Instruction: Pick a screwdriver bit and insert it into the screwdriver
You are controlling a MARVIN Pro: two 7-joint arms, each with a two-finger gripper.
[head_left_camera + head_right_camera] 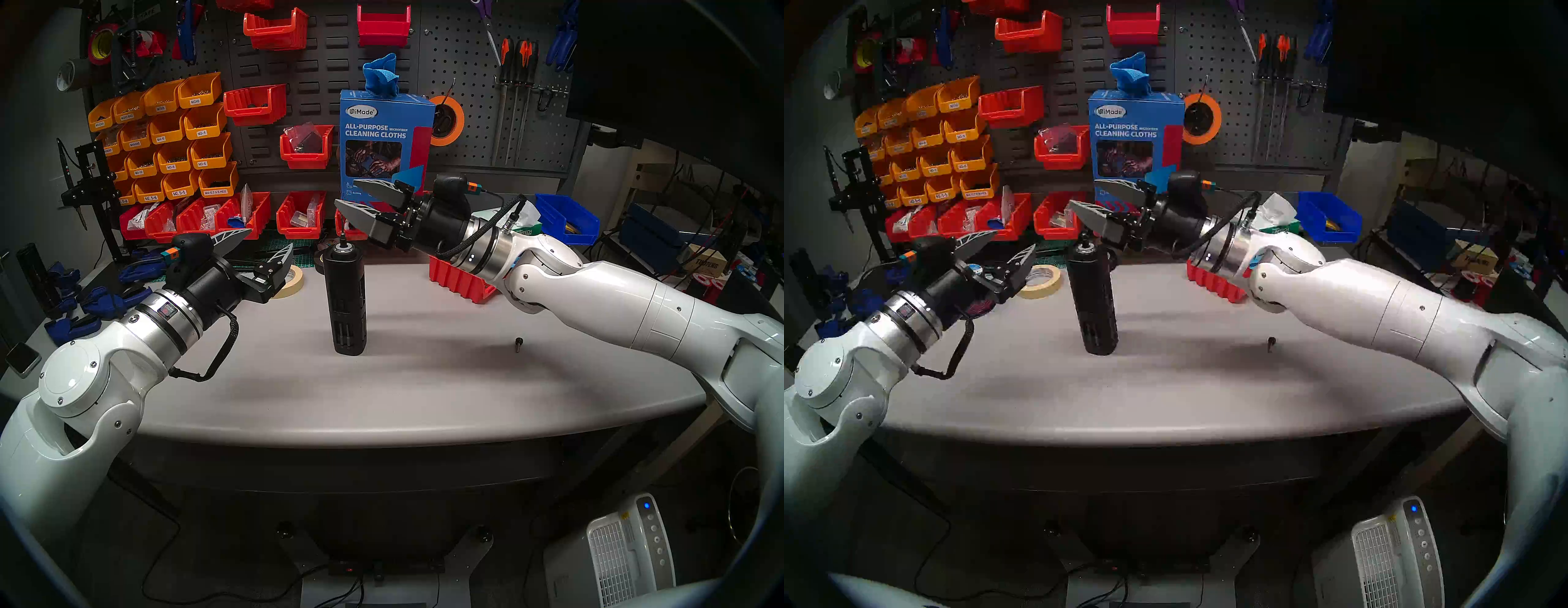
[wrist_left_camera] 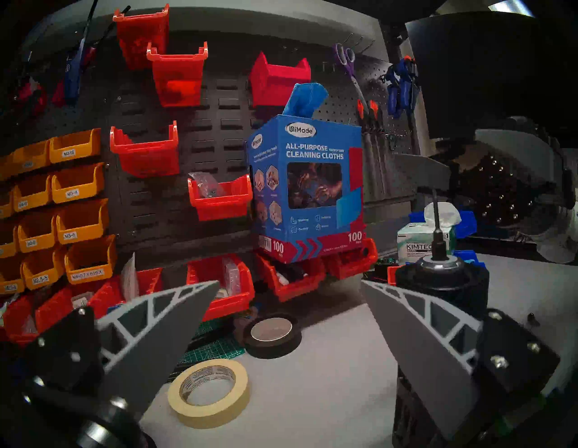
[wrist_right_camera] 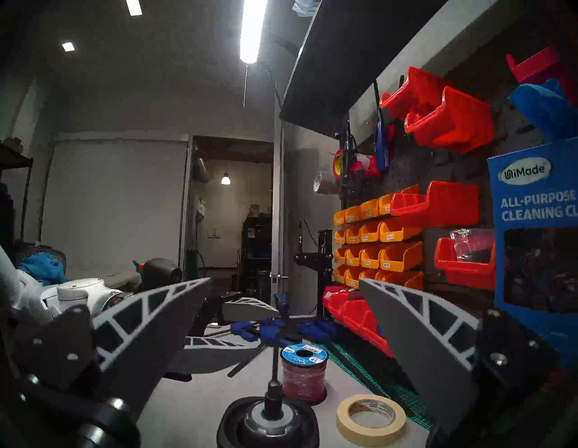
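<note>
Just below the right end effector (image 1: 348,196), whose jaws gape empty, a slim dark metal screwdriver bit (image 1: 340,229) stands upright, seated in the tall matte-black slotted screwdriver (image 1: 344,300). Right of the left end effector (image 1: 268,241), also wide open and empty, that cylinder stands vertical on the grey bench (image 1: 424,382).

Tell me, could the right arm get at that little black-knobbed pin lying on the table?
Probably yes. The pin lies alone on bare table, below the right forearm, with nothing around it. The right gripper is open and empty, up beside the screwdriver, so it would have to swing back and down.
</note>
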